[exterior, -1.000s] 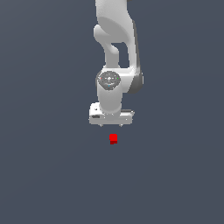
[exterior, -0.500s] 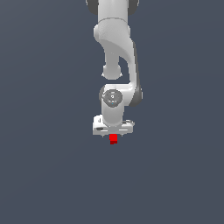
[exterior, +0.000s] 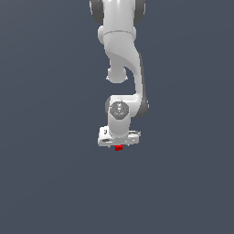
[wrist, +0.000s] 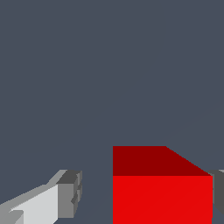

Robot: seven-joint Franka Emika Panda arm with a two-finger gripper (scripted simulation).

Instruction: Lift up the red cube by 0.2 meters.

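The red cube [exterior: 119,148] lies on the dark grey floor, mostly hidden under the white gripper [exterior: 118,145] in the exterior view; only a small red patch shows below the hand. In the wrist view the red cube [wrist: 162,192] sits between the two fingers of the gripper [wrist: 144,194]. One grey fingertip [wrist: 70,194] stands apart from the cube with a clear gap. The other fingertip [wrist: 218,192] is right beside the cube's opposite face. The jaws are open around the cube, and the cube rests on the floor.
The white arm [exterior: 121,55] reaches down from the top of the exterior view. The plain dark grey floor [exterior: 55,183] surrounds the cube, and no other objects show.
The gripper has come down from above the cube until its fingers straddle it. The cube has not moved.
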